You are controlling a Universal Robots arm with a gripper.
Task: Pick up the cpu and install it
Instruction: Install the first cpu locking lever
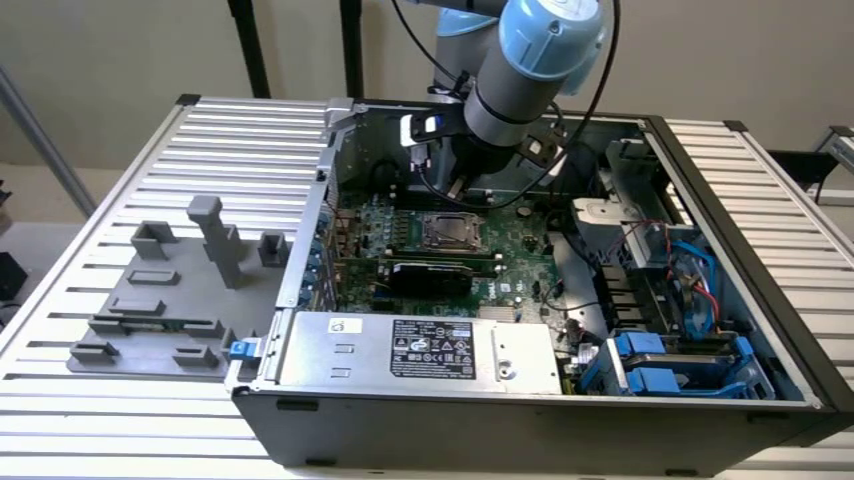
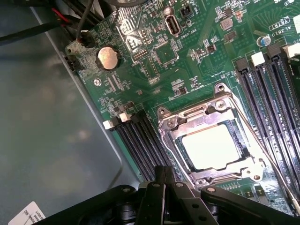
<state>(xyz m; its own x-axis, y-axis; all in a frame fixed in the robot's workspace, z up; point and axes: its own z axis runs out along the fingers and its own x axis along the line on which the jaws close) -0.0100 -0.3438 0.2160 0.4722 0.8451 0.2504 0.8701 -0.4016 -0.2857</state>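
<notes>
Cpu (image 2: 209, 146) seated in socket (image 2: 211, 140), apparently; hand (image 2: 165, 180) closed, empty, just beside.

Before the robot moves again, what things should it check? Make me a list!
1. cpu sitting in the socket: ok, its pale top shows inside the metal frame.
2. End effector shut and holding nothing: ok.
3. End effector close to the socket: ok.
4. cpu lying flat: cannot tell.
5. Socket frame clamped down: cannot tell.
6. Memory slots beside the socket not touched: ok.
</notes>
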